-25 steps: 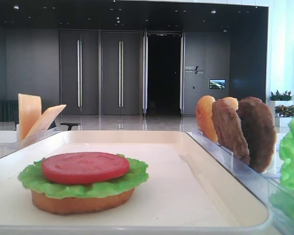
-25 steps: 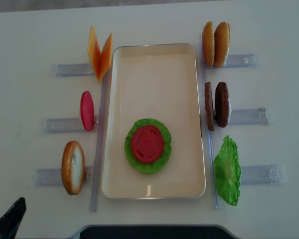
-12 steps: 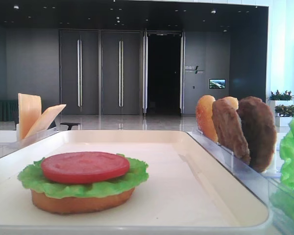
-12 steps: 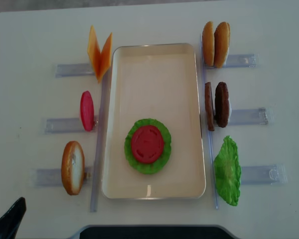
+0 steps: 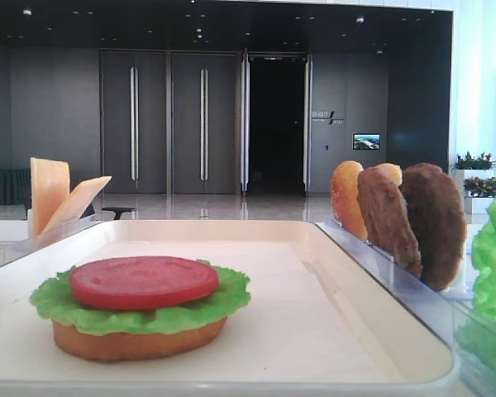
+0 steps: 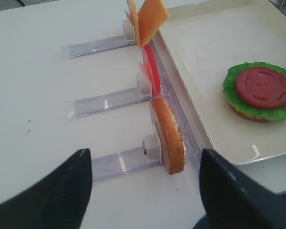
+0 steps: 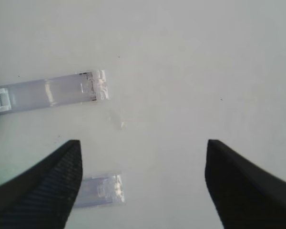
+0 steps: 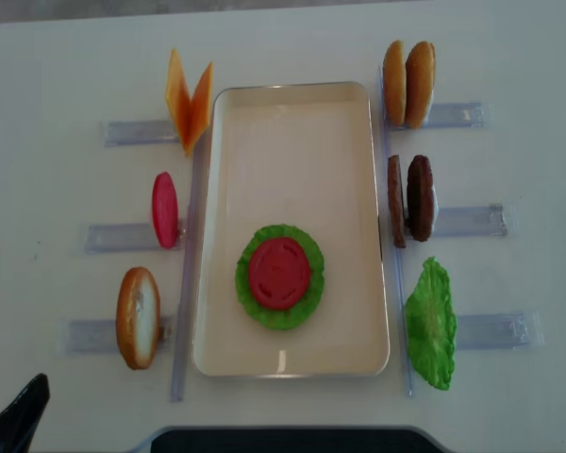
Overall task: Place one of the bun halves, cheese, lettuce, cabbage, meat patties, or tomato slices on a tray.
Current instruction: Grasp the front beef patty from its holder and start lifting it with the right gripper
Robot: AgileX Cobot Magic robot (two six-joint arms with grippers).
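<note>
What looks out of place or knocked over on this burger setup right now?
Nothing looks spilled or damaged. The one uneven spot is the cheese: its two slices splay apart in a V in their rack, while the meat patties and bun halves stand upright and parallel. On the tray, the stack sits in the near half.

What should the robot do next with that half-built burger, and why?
Probably bring the open right gripper over to the meat patties and take one. The tray holds only bun, lettuce and tomato, and both grippers are empty.
</note>
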